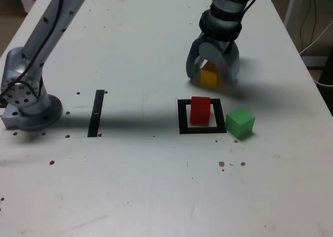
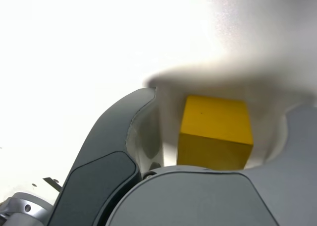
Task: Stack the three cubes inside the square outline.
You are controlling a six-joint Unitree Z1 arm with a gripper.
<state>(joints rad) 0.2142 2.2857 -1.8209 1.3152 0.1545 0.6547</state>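
White tabletop (image 1: 140, 180) | black strip (image 1: 96, 113), apart | red cube (image 1: 200, 110) inside square outline (image 1: 183, 117), likely as stack base | gripper (image 1: 212, 77) open around yellow cube (image 1: 209, 75), presumably to grasp it | green cube (image 1: 240, 123) beside outline, probably awaiting stacking

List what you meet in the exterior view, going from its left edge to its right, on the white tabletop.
Silver-grey round arm base → straight narrow black strip → red cube inside the flat black square outline → solid green cube.
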